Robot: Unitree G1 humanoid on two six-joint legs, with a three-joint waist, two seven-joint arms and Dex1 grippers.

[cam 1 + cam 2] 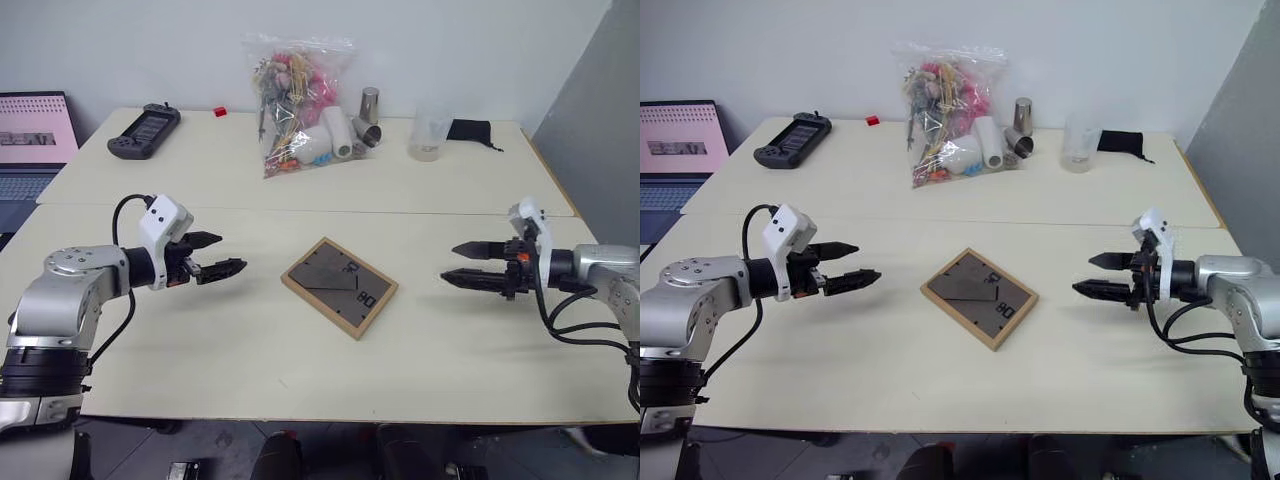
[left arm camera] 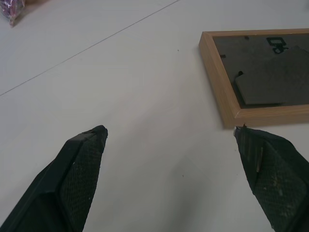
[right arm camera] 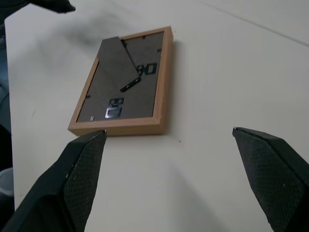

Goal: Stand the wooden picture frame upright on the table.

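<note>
**Left eye view: frame lies flat between two open grippers**

Left eye view shows a large pale cream-beige counter (image 1: pixel 250 340) made of two tops butted together, a thin seam running across between them. A small rectangular light-wood picture frame (image 1: pixel 339 286) lies flat on the near top, turned at an angle, its dark grey-brown back panel and stand flap facing up.

The left gripper (image 1: pixel 220 256) hangs above the counter to the frame's left, fingers spread wide and empty. The right gripper (image 1: pixel 462 263) hangs to the frame's right, likewise wide open and holding nothing. Both point inward at the frame and stand well apart from it.

On the far top sit a clear plastic bag of colourful odds and ends (image 1: pixel 296 105), a black handheld game console (image 1: pixel 145 130), a small red block (image 1: pixel 219 111), a metal cylinder (image 1: pixel 370 104), a clear plastic cup (image 1: pixel 429 133) and a black pouch (image 1: pixel 470 130). A laptop with a pink screen (image 1: pixel 34 130) stands off the counter's left edge. A plain white wall rises behind, a grey panel at the right.
</note>
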